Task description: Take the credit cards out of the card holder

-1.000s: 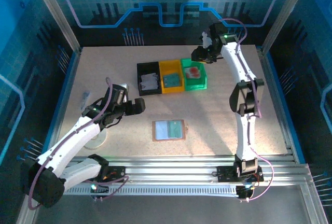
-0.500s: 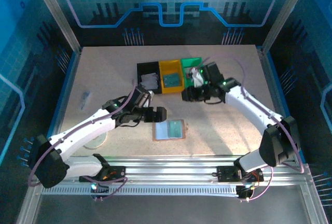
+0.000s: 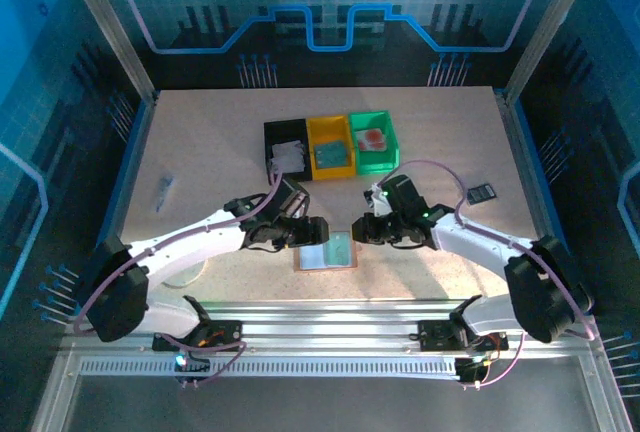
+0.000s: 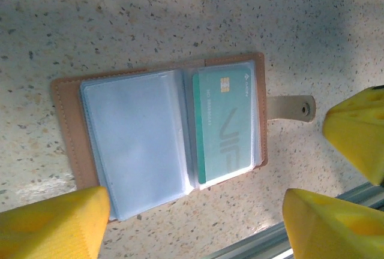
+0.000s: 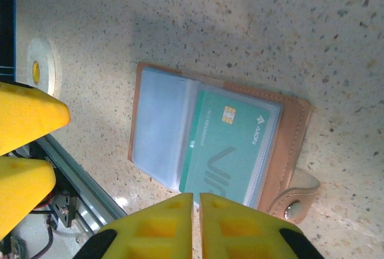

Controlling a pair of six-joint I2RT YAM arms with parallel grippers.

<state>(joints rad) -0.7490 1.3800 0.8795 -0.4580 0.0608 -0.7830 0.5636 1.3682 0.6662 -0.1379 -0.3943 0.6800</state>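
Note:
The pinkish-tan card holder (image 3: 327,250) lies open and flat on the table near the front. Its left clear pocket (image 4: 135,139) looks empty, and its right pocket holds a teal credit card (image 4: 228,121) with a gold chip. My left gripper (image 3: 305,232) hovers at the holder's left edge, open, with its yellow fingers (image 4: 54,223) wide apart and nothing between them. My right gripper (image 3: 362,229) hovers at the holder's right side, its yellow fingers (image 5: 240,226) shut together just above the teal card (image 5: 231,145). The card stays in its pocket.
Black (image 3: 286,152), yellow (image 3: 330,147) and green (image 3: 374,142) bins stand in a row behind the holder, each holding something. A small dark object (image 3: 481,192) lies at the right, and a white disc (image 5: 42,67) sits left of the holder. The metal front rail (image 3: 330,312) runs close by.
Both arms have swung in toward the card holder. The right gripper came down from the green bin, and the left gripper moved right to the holder's edge.

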